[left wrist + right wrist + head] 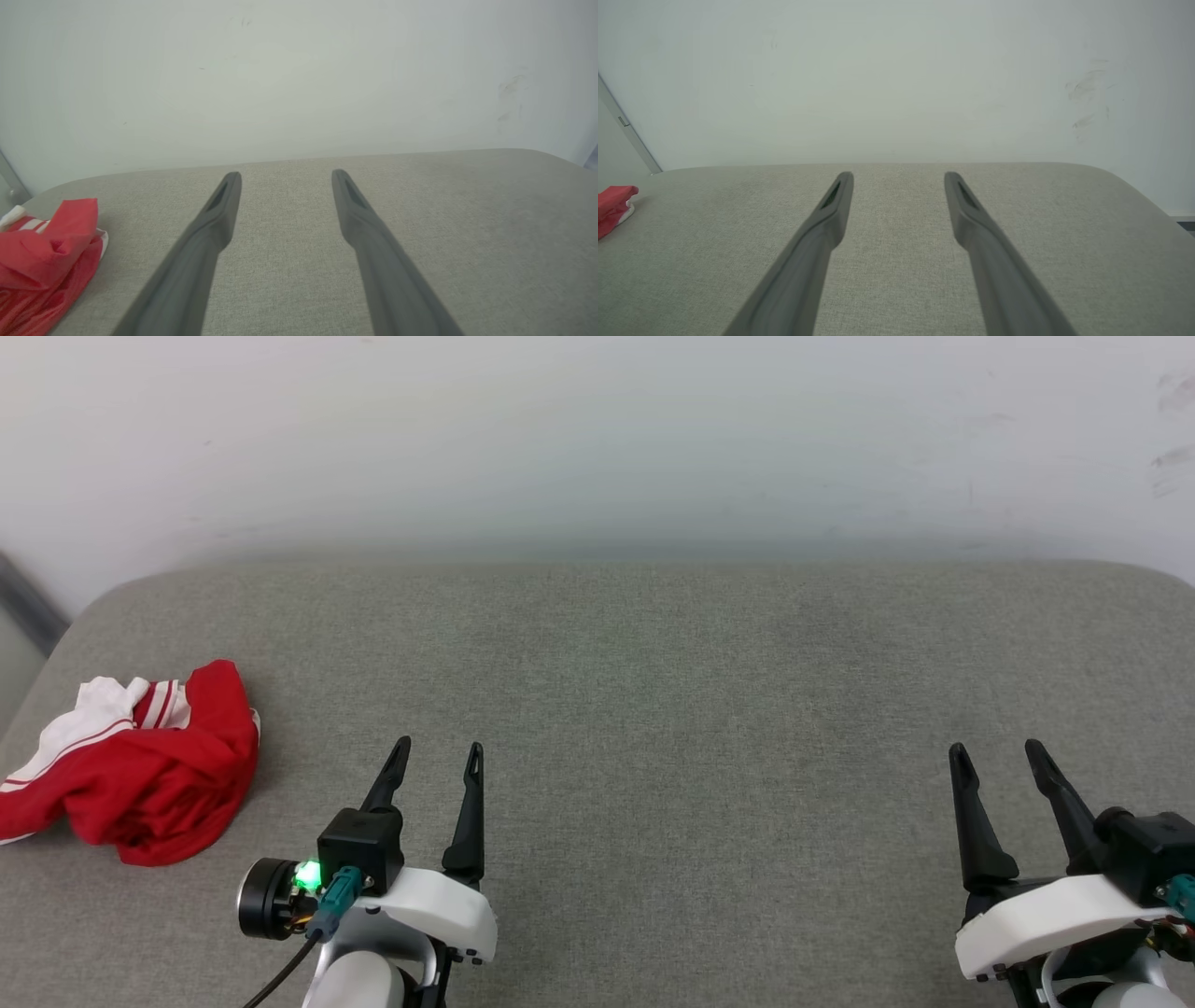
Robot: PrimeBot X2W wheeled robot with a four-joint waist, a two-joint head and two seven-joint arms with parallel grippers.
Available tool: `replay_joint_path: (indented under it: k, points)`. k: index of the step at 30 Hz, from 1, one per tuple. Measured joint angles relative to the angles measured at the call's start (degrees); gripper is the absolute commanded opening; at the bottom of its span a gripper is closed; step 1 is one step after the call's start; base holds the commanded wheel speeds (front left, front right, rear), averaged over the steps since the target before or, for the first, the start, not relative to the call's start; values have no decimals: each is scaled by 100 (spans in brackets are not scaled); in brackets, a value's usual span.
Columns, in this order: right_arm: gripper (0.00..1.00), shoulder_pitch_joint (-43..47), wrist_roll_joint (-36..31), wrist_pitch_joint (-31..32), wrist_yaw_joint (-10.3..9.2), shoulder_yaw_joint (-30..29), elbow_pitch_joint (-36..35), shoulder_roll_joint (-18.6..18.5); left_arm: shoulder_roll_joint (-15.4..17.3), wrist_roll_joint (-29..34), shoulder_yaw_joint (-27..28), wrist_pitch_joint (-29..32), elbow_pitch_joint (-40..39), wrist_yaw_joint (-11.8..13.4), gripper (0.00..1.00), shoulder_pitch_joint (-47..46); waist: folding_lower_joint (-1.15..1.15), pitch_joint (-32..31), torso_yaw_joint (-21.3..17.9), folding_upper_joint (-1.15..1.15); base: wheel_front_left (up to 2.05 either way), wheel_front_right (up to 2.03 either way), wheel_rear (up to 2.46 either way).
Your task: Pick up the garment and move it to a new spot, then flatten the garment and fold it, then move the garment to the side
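The garment (140,765) lies crumpled in a red heap with a white, red-striped sleeve on top, at the far left of the grey cushioned surface (653,691). Its red folds fill the lower left corner of the left wrist view (42,261), and a small red edge of the garment (612,205) sits at the left border of the right wrist view. My left gripper (439,751) stands open to the right of the heap, apart from it, nothing between its fingers. My right gripper (997,749) is open at the lower right, far from the garment.
A pale wall (597,439) rises behind the surface's far edge. The cushion's corners are rounded at the back left and back right. A grey strip (28,602) runs down the wall at the far left.
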Motion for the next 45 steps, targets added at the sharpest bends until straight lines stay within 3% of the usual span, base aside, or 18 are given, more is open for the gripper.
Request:
replay_joint_path:
  k: [30, 38, 45]
  points:
    - [100, -13, -210, -138, 0, -29, 177, 1, -52, -82, 9, -99, 221, -16, 100, -104, 0, 45, 187, 0, 0, 0, 0]
    - [100, -24, -247, -121, 0, 33, 45, 3, -66, -253, 92, -99, 185, -3, 100, -176, 0, 95, 591, 0, 0, 0, 0]
    - [100, -97, -324, -18, 0, 140, -122, 4, -73, -379, 256, -99, 15, 51, 100, -239, 0, 206, 1276, 0, 0, 0, 0]
